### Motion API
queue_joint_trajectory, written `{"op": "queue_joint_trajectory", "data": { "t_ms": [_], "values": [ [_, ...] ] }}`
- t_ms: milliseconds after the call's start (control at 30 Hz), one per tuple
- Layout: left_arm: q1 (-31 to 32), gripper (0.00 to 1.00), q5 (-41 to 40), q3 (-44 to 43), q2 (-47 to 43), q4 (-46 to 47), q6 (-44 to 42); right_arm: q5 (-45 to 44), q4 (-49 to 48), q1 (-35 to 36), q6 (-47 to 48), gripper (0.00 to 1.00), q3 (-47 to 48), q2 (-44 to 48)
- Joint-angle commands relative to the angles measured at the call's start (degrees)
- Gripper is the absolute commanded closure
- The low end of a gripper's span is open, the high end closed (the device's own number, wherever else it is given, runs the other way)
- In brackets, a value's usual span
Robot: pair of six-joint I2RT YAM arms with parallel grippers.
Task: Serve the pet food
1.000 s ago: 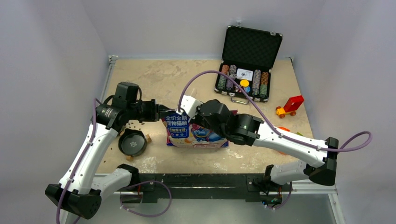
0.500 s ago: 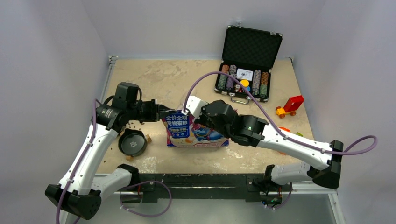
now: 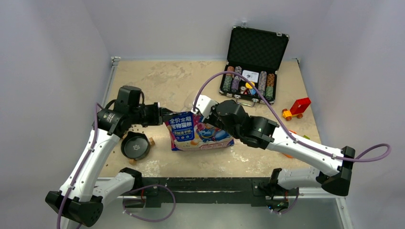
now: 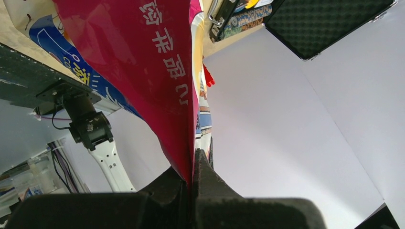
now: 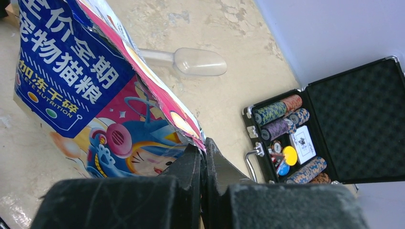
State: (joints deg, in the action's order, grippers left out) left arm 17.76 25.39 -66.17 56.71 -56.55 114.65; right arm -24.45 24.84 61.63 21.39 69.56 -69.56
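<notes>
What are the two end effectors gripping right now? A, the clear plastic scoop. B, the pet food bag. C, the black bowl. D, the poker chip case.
B. The left end effector is pinched shut on one top edge of the pet food bag, and the right end effector is pinched shut on its other top edge.

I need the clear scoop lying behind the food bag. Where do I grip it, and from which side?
Probably the narrow handle of the clear scoop, straight down from above, jaws across its width. It lies flat; the bowl is wide and rounded, and the pet food bag covers the handle's end.
</notes>
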Motion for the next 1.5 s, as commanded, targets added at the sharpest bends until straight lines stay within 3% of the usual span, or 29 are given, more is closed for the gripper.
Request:
{"op": "queue_joint_trajectory", "data": {
  "t_ms": [0,167,333,433,533,867,1000,1167,1233,1467],
  "values": [
    [-1.41,1.00,-2.14,-2.05,-4.14,-4.86,-0.27,-20.40,4.76,-6.84,2.08,1.00,-0.34,5.19],
    [-1.46,1.00,-1.88,-0.53,-4.23,-2.73,0.62,-21.52,5.24,-9.16,3.07,1.00,-1.04,6.31],
    [-1.41,1.00,-1.09,-2.80,-2.92,-4.66,-1.04,-22.94,4.45,-9.82,4.20,0.88,-3.61,8.27],
    [-1.41,1.00,-1.38,-1.86,-3.71,-4.12,-0.39,-23.58,4.60,-10.32,4.11,0.89,-4.03,8.32],
    [-1.41,1.00,-1.28,-0.69,-3.89,-2.98,0.15,-23.23,4.12,-11.04,4.30,1.00,-4.39,8.41],
    [-1.41,1.00,-1.45,-1.00,-4.21,-4.37,-0.15,-23.49,7.84,-13.60,1.71,1.00,-4.21,11.30],
    [-1.41,1.00,-0.79,-1.80,-3.26,-3.93,-0.55,-23.91,4.41,-14.15,4.39,0.89,-7.94,13.21],
    [-1.41,1.00,-1.24,-2.31,-3.16,-5.25,-1.49,-24.57,6.94,-14.21,2.92,0.90,-7.04,14.14],
    [-1.42,1.00,-1.43,-1.40,-3.67,-4.37,-0.70,-24.50,6.89,-14.38,3.56,1.00,-7.52,14.46],
    [-1.41,1.00,-1.26,-3.18,-2.38,-5.11,-1.90,-22.52,7.49,-15.77,1.76,1.00,-7.02,16.29]
  ]
}}
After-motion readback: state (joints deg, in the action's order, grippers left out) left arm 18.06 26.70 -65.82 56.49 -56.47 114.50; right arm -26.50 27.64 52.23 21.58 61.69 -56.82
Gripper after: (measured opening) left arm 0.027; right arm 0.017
